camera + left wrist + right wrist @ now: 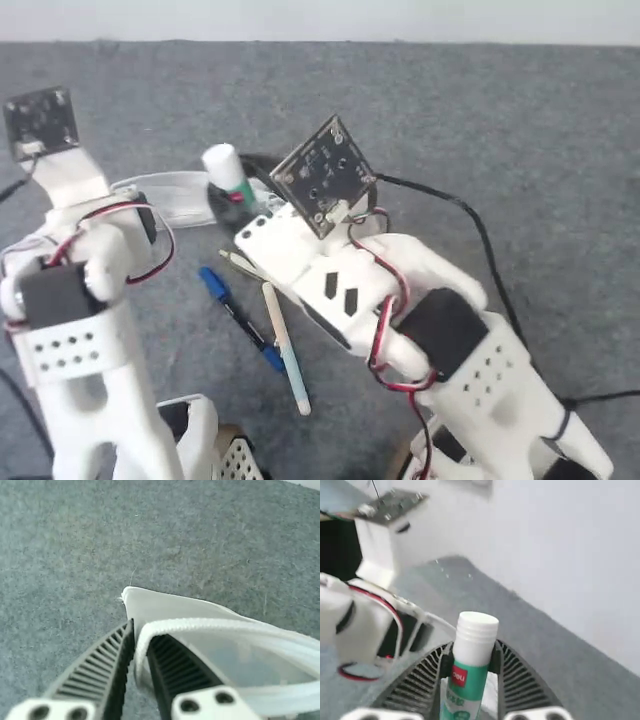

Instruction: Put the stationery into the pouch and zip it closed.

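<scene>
**deskbot_fan:** Grey carpet-like mat (520, 120) covers the whole table, with a plain white wall (400, 20) along the 12 o'clock edge of the high view. The clear pouch (180, 200) lies at roughly 10 o'clock from the middle of the table. The left gripper (137, 630) has its ribbed jaws pressed together on the pouch's zipper rim, right near one corner.

**servo_sam:** Yep, and the right gripper (471, 652) is pinching the glue stick (476, 627) around its body, with the white cap sticking out past the fingertips. From above, the glue stick (225, 172) is at the 3 o'clock end of the pouch and tilted, cap pointing to about 11 o'clock. It's over or just at the mouth, and I honestly can't tell if any of it is inside.

**deskbot_fan:** The rest of the stationery is out on the mat. A blue pen (240, 318) and a white pen (285, 345) lie at about 6 o'clock from the pouch. They're side by side and it looks like the blue one's near end meets the white one partway along.

**servo_sam:** There's also a thin pale thing (238, 262) poking out from under the right arm, at 12 o'clock from the pens. Can't make out what it is.
</scene>
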Robot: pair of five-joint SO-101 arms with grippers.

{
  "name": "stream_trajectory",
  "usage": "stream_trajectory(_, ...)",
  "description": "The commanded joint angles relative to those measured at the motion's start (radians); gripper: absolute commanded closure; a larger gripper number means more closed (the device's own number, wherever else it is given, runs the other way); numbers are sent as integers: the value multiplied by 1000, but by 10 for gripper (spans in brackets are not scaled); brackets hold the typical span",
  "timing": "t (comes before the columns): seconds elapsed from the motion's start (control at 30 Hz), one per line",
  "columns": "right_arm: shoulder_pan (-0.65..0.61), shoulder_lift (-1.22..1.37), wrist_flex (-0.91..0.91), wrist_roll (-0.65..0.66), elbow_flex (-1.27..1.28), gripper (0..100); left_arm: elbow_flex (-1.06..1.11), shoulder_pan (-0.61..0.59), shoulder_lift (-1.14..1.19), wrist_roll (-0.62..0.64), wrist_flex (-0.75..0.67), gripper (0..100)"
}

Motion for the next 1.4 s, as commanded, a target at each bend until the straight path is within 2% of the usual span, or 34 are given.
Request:
stream_trajectory(0.0,-18,7,-321,-2,123,991,-41,11,35,17,-15,991)
stream_trajectory(0.13,-15,5,-625,-3,292,991,-41,9,40,17,-28,991)
stream_trajectory(0.33,-16,21,-969,-6,457,991,-41,14,41,66,-29,991)
stream_trajectory(0.63,12,272,-1268,-6,494,991,-38,14,41,68,-29,991)
stream_trajectory(0.83,44,407,-1336,-6,506,991,-35,12,41,68,-31,991)
stream_trajectory(1.1,42,417,-1432,0,601,982,-35,9,41,68,-31,991)
stream_trajectory(1.27,41,417,-1348,-5,601,842,-33,9,43,68,-38,991)
stream_trajectory(1.37,42,417,-1340,-5,605,822,-28,9,43,68,-52,991)
